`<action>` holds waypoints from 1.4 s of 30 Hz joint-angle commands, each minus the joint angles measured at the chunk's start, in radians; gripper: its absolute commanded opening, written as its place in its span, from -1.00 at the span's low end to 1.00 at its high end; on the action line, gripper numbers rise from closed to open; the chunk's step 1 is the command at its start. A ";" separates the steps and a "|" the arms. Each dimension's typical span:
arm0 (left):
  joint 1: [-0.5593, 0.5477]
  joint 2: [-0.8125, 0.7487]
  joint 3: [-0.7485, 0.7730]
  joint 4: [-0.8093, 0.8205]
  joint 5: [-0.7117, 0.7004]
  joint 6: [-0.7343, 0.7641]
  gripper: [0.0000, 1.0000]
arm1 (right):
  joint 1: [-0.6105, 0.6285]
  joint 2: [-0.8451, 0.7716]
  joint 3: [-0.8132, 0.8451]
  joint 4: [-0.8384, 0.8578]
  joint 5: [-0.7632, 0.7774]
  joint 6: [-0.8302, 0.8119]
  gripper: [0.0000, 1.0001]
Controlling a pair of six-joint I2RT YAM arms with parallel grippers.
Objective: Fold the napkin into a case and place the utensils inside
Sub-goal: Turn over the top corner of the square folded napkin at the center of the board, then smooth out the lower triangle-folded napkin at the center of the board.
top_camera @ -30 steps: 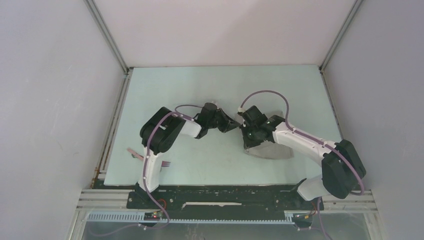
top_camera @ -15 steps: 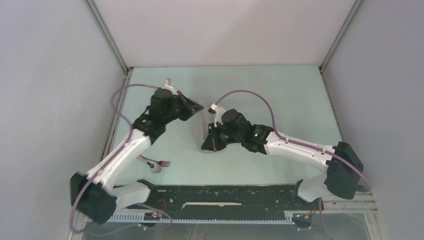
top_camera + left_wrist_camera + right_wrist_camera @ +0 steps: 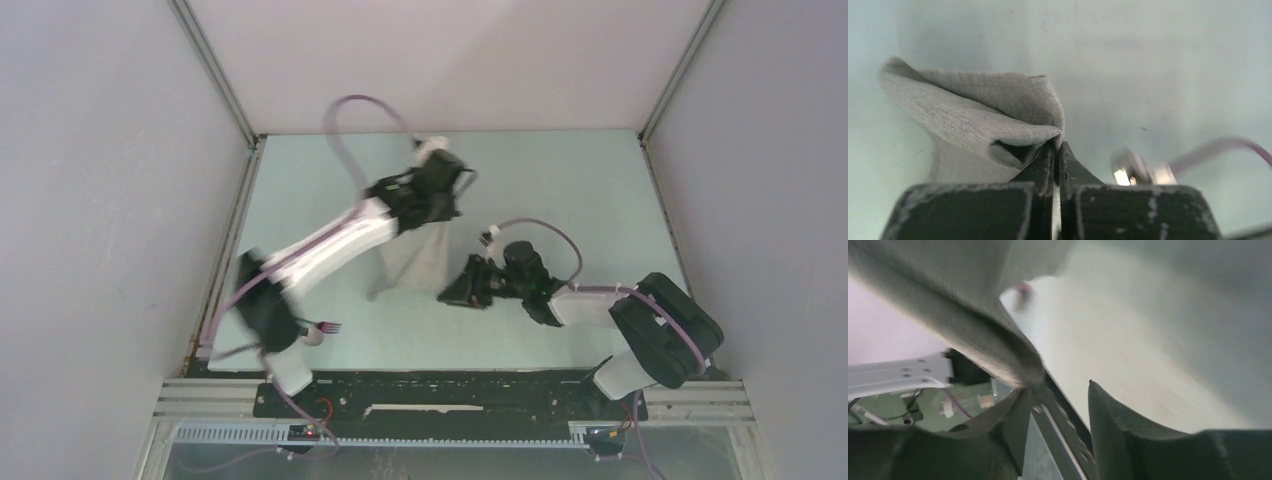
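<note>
Top external view: the left gripper (image 3: 442, 208) has swung out to the far middle of the table (image 3: 560, 190) within the last half second, drawing the light-grey napkin (image 3: 418, 255) with it, so the cloth now hangs as a broad sheet toward the near side. The right gripper (image 3: 452, 293) has meanwhile pulled back to the right and sits just beside the sheet's lower edge. A second ago the cloth lay bunched under the right arm; the stretch suggests folding is under way, with no finished case yet and nothing placed inside it. Counted here: one napkin, two utensils and two grippers. The utensils are a fork (image 3: 328, 326) with pink tines and a spoon (image 3: 313, 338), lying together near the left arm's base, well apart from the cloth. Left wrist view: the left gripper (image 3: 1058, 150) is pinched tight on a folded edge of the napkin (image 3: 978, 112), whose layers billow away to the left above the table. Right wrist view: heavily blurred, but the right gripper (image 3: 1063, 400) shows its fingers parted with bare table between them. The napkin (image 3: 948, 300) drapes against the outside of one finger and is not clamped.
</note>
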 commanded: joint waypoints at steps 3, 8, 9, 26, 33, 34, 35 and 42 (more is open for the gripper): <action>-0.102 0.637 0.423 -0.144 0.014 0.107 -1.00 | -0.204 -0.258 -0.196 -0.344 -0.033 -0.061 0.23; -0.142 0.697 0.516 -0.066 0.180 0.125 -0.17 | -0.418 -0.573 -0.164 -0.783 0.056 -0.234 0.28; -0.143 0.687 0.512 -0.070 0.208 0.131 0.01 | -0.474 -0.592 -0.154 -0.835 0.061 -0.262 0.29; 0.094 0.013 -0.354 0.275 0.708 0.166 0.79 | -0.685 -0.009 0.194 -0.657 -0.171 -0.410 0.48; 0.141 0.000 -0.534 0.409 0.732 0.124 0.76 | -0.672 0.257 0.294 -0.417 -0.259 -0.208 0.60; 0.140 0.006 -0.543 0.421 0.724 0.114 0.71 | -0.671 0.286 0.302 -0.391 -0.270 -0.179 0.60; 0.140 0.014 -0.552 0.433 0.720 0.105 0.64 | -0.669 0.316 0.309 -0.372 -0.283 -0.154 0.60; 0.139 0.016 -0.575 0.463 0.713 0.090 0.56 | -0.629 0.439 0.356 -0.315 -0.271 -0.072 0.56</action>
